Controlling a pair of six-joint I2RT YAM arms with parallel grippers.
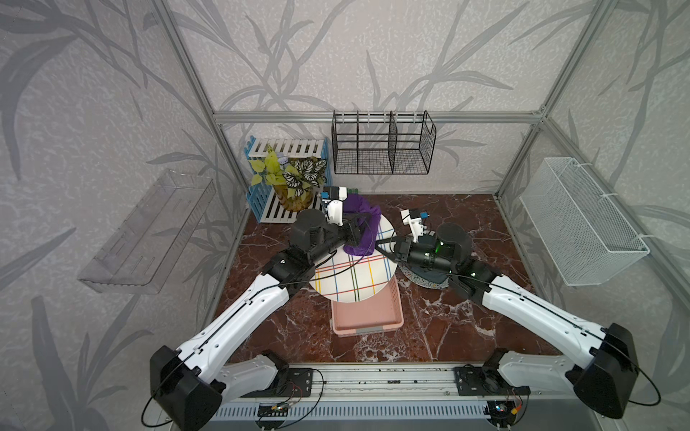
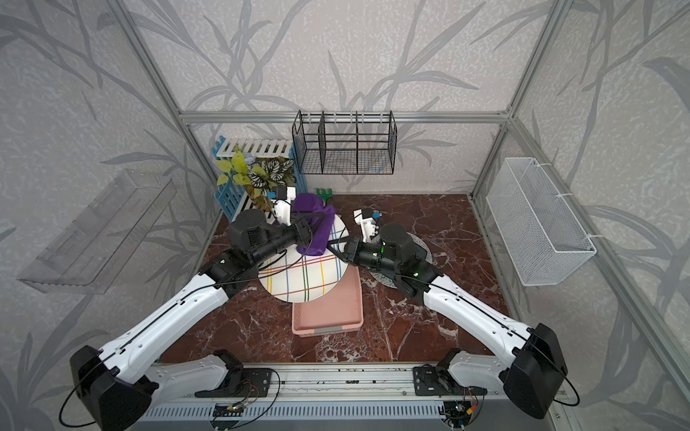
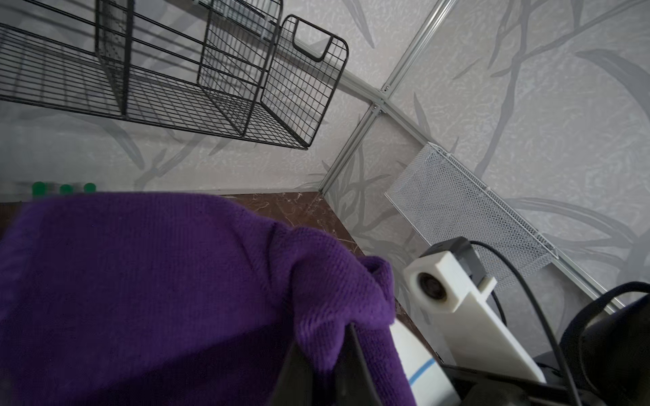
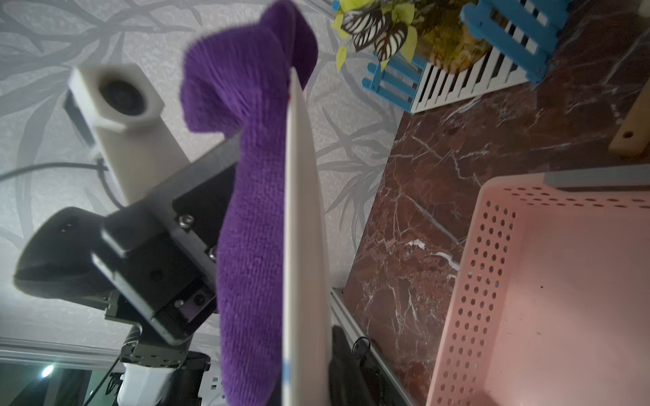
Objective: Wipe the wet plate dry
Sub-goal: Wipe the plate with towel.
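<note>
A white plate (image 1: 351, 276) (image 2: 302, 278) with coloured plaid lines is held up, tilted, above a pink basket. My right gripper (image 1: 386, 250) (image 2: 338, 250) is shut on the plate's right rim. In the right wrist view the plate (image 4: 302, 211) shows edge-on, with my right gripper (image 4: 309, 379) clamped round it. A purple cloth (image 1: 360, 227) (image 2: 317, 224) (image 4: 253, 228) lies against the plate's upper face. My left gripper (image 1: 354, 233) (image 3: 325, 355) is shut on the cloth (image 3: 158, 281), which hides most of its fingers. A strip of plate (image 3: 415, 355) shows beside the cloth.
The pink basket (image 1: 367, 317) sits under the plate. A patterned plate (image 1: 425, 283) lies under the right arm. A potted plant (image 1: 295, 179) in a blue-white crate (image 1: 276, 212) stands back left. A black wire rack (image 1: 381, 145), white mesh basket (image 1: 582, 220) and clear shelf (image 1: 149, 231) hang on the walls.
</note>
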